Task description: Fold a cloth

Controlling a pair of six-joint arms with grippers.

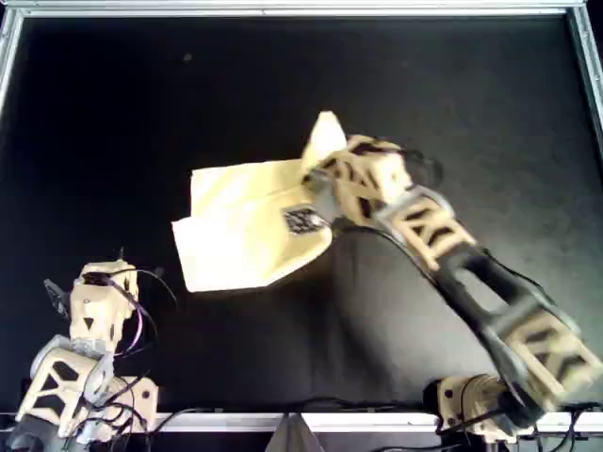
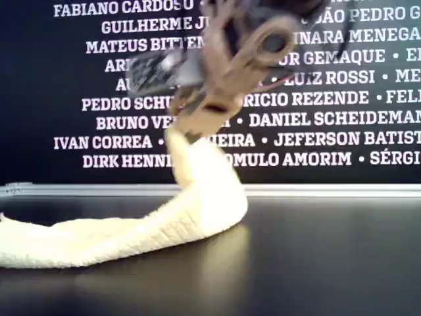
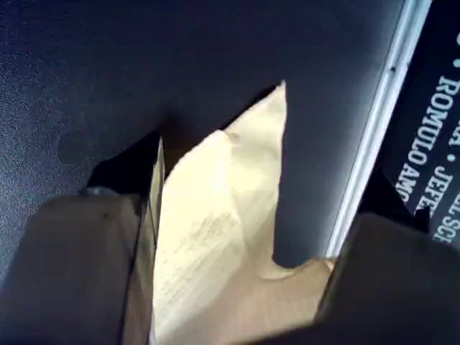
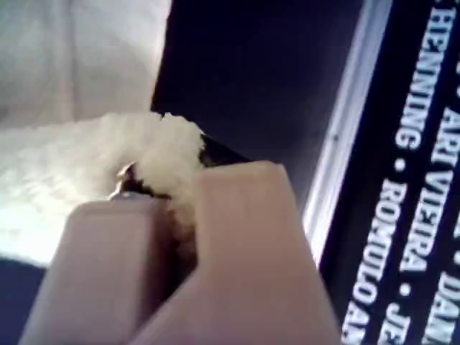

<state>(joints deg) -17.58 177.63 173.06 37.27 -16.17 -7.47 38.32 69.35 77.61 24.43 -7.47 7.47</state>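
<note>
The pale yellow cloth lies partly folded on the black table, left of centre in the overhead view. My second gripper is shut on one fluffy edge of it and holds that part lifted. In the exterior view the cloth rises from the table in a peak to this blurred gripper. My first gripper sits at the overhead view's lower left, apart from the cloth. Its fingers are spread, and the cloth shows between them.
A metal rail frames the black table. A dark banner with white names stands behind the far rail. Loose cables hang around the first arm's base at the front edge.
</note>
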